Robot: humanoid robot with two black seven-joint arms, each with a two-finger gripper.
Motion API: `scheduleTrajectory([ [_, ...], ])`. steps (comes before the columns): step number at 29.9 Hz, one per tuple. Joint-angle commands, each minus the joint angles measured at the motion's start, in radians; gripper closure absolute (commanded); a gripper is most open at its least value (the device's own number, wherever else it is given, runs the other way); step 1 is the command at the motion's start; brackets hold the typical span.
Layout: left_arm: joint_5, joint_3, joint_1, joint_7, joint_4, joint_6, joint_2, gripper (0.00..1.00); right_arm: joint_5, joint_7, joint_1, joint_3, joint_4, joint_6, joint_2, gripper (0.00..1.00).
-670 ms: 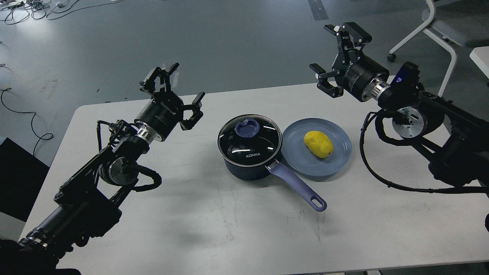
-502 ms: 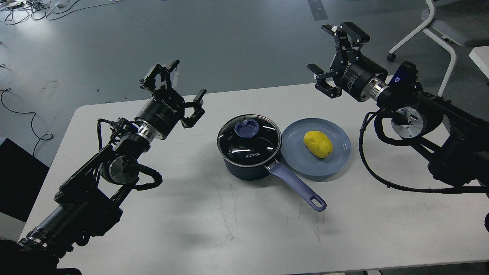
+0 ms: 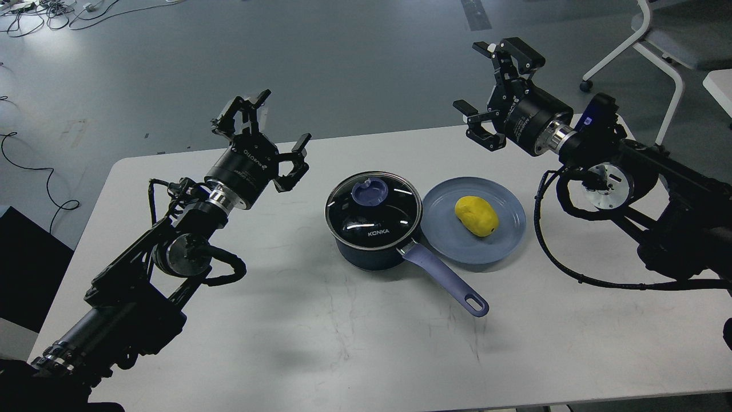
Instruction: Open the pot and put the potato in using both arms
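Well, the left tool (image 3: 264, 129) hangs above the table's (image 3: 320, 343) far left part with its fingers spread wide and nothing between them, its black arm running back down toward the near left corner. It sits well to the left of the pot, apart from it. The right tool (image 3: 496, 86) is up over the far right edge of the table, also spread wide and empty, tilted toward the middle; its arm comes in from the right with a looping black cable (image 3: 563, 269) drooping to the tabletop.

Between the two stands the pot (image 3: 372, 229), dark navy, with its glass lid (image 3: 373, 210) seated on the rim and a lavender knob (image 3: 368, 192) on top. White lettering shows on the lid. The long lavender handle (image 3: 446, 279) points toward the near right, its hole at the end.

Just to the right of the pot lies a flat blue plate (image 3: 503, 237), its edge seemingly touching the pot, though from here I can't be sure. The potato (image 3: 476, 215), yellow and lumpy, rests on the plate, a little off its middle.

Beyond the table, a white chair (image 3: 666, 40) stands on the grey floor at far right.
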Motion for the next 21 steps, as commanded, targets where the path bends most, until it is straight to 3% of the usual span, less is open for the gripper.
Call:
scheduleTrajectory([
  [1,0.002,0.001,0.000,0.001,0.000,-0.001,0.002,0.02,0.000,0.006,0.002,0.001,0.000,0.000,-0.001,0.00],
  [21,-0.007,-0.008,-0.003,-0.002,0.000,0.000,0.005,0.02,-0.001,0.006,0.013,-0.002,-0.002,0.000,-0.001,0.00],
])
